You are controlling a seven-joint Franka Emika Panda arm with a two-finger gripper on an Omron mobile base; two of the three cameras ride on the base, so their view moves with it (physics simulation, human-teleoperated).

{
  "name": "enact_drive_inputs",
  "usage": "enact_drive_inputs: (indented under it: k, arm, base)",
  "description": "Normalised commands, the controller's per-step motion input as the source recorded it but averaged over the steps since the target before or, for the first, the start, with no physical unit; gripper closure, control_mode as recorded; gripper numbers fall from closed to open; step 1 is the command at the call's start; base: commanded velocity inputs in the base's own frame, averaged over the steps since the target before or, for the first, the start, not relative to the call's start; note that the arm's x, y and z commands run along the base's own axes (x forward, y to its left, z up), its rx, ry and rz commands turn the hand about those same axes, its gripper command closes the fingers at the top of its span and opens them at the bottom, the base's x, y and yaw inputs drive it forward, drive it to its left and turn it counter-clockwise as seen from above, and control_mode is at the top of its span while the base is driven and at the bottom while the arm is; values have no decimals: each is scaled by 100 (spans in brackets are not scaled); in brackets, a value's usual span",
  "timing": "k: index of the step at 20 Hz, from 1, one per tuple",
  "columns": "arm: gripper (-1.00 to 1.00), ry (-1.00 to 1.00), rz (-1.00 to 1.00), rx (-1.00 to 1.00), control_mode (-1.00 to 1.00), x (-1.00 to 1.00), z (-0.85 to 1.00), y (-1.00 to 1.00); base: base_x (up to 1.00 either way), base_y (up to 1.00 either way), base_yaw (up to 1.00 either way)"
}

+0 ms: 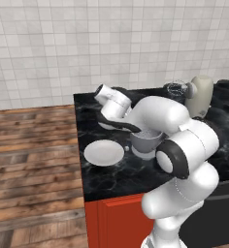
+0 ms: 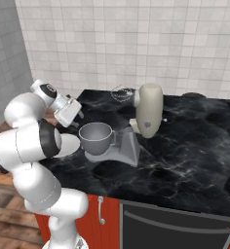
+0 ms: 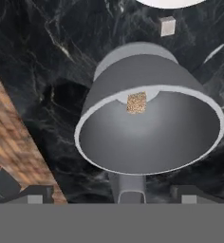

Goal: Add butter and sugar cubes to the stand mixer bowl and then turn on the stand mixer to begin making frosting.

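- The step in hand looks like the sugar drop. In the hand view a tan, speckled sugar cube [image 3: 136, 102] sits free at the far lip of the deep grey metal mixer bowl [image 3: 147, 66]. Whether it is falling or resting on the inner wall, I cannot tell.
- The claw [image 3: 113, 194] hangs above the bowl with its tips spread wide and nothing between them.
- A small pale block [image 3: 167, 26] lies on the black marble surface [image 2: 195, 160], between the bowl and the flat white round plate [image 1: 103, 152]. It may be the butter, though I cannot be sure from here.
- If so, the next move calls for lifting clear of the rim, reaching to that block and carrying it back over the bowl. After that comes the switch.
- The cream-headed stand mixer [image 2: 148, 112] has its head tilted back, so the bowl's mouth is open from above.
- The block is tight against the plate's edge, leaving little finger room on that side.
- The surface ends just left of the plate, above the wooden floor [image 1: 34, 160]. The tiled wall stands well behind.
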Motion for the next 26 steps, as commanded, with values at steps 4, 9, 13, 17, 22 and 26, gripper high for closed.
enact_drive_inputs:
  k: [4,9,13,17,22,26]
  arm:
    - [-100,0,4,0,-100,-41,1,69]
    - [-100,0,3,-3,-100,-21,-28,41]
    - [-100,0,0,-3,-100,0,-39,14]
    - [-100,0,0,-3,-100,0,-47,0]
    - [-100,0,0,-2,-100,2,-46,0]
    - [-100,2,0,0,-100,12,-33,0]
  base:
    - [0,0,0]
    - [0,0,0]
    - [0,0,0]
    - [0,0,0]
    - [0,0,0]
    - [0,0,0]
